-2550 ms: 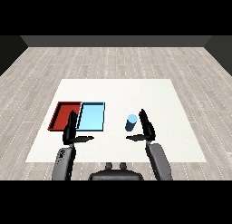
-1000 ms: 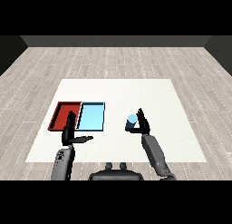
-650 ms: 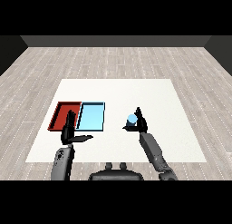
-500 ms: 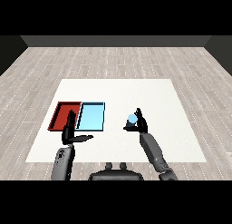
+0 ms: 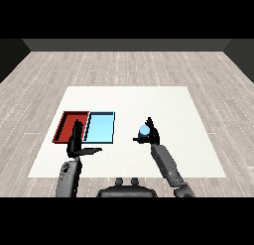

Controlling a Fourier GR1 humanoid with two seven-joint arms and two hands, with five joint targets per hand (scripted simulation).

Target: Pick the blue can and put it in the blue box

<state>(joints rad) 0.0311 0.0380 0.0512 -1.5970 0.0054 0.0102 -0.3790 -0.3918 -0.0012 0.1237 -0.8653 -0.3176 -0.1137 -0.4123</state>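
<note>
My right hand (image 5: 152, 135) has its fingers (image 5: 150, 123) curled round the blue can (image 5: 144, 131), right of the frame's centre. At lower left, my left hand (image 5: 76, 146) has straight fingers, thumb out. Just above it on the white bench (image 5: 173, 110) lie the red tray (image 5: 63, 129) and light blue tray (image 5: 100, 128), touching.

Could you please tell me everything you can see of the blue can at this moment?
The blue can is small and light blue, and only its rounded upper part shows. The right hand is curled round it, thumb on its left and fingers behind it, so its lower body is hidden. It seems upright, though I cannot be sure, nor whether it touches the white table. It sits right of the light blue tray, outside it, and nothing else touches it.
</note>
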